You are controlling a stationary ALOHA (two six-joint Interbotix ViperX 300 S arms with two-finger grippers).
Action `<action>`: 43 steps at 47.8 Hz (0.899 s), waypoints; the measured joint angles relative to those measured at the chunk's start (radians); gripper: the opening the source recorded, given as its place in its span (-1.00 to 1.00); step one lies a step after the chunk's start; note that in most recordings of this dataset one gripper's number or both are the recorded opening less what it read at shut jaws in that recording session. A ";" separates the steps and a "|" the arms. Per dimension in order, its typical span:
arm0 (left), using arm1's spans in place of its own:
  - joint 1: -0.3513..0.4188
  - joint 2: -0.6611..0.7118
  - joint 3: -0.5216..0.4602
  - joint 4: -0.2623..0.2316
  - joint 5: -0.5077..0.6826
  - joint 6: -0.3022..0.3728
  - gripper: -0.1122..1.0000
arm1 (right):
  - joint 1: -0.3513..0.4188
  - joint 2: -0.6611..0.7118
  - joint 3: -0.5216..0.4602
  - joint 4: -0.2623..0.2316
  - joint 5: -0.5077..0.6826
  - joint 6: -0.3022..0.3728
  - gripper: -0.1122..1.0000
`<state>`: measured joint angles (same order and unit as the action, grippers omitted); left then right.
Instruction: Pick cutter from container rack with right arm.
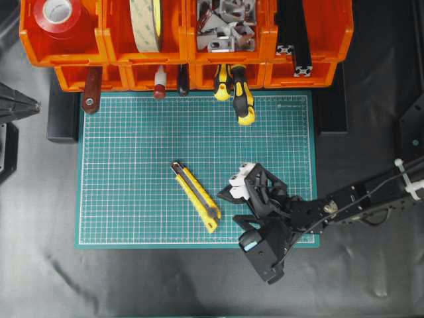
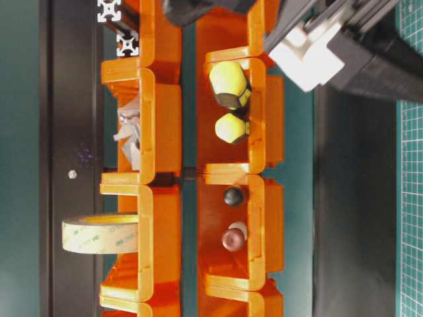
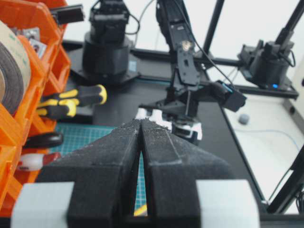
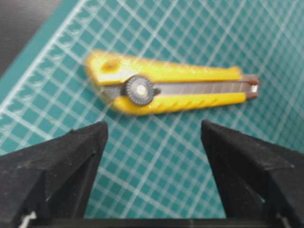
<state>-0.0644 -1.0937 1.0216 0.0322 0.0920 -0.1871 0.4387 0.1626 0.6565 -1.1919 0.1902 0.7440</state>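
Cutter (image 1: 196, 196) lies flat and diagonal on the green mat (image 1: 132, 165), well clear of the container rack (image 1: 185, 66) at the far edge. To its right, the right gripper (image 1: 240, 193) stands with jaws spread wide, holding nothing; the knife sits just beyond its fingertips (image 4: 80, 142). Risk: the slim body offers little height, so closing fingers may skid it sideways across the mat.
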 measured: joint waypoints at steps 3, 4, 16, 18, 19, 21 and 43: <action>0.000 0.000 0.000 0.000 0.000 0.000 -0.77 | 0.008 -0.015 0.009 0.020 0.032 0.000 0.58; 0.000 0.000 0.000 0.000 0.000 0.000 -0.77 | 0.009 -0.021 0.012 0.023 0.041 0.000 0.58; 0.000 -0.003 0.000 0.000 0.000 0.000 -0.77 | 0.006 -0.186 0.055 0.058 0.178 0.002 0.58; 0.000 -0.003 0.000 0.000 0.000 0.000 -0.77 | 0.011 -0.216 0.060 0.074 0.192 0.005 0.58; -0.002 -0.003 0.000 0.000 0.000 0.000 -0.77 | 0.012 -0.233 0.064 0.083 0.199 0.009 0.58; -0.002 -0.003 0.002 0.000 0.000 0.000 -0.77 | 0.015 -0.267 0.071 0.100 0.215 0.014 0.58; 0.000 -0.023 0.000 0.000 0.032 0.000 -0.77 | 0.063 -0.577 0.164 0.146 0.261 0.273 0.58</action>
<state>-0.0644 -1.1167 1.0216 0.0322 0.1243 -0.1871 0.5016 -0.4142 0.8207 -1.0462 0.4510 1.0170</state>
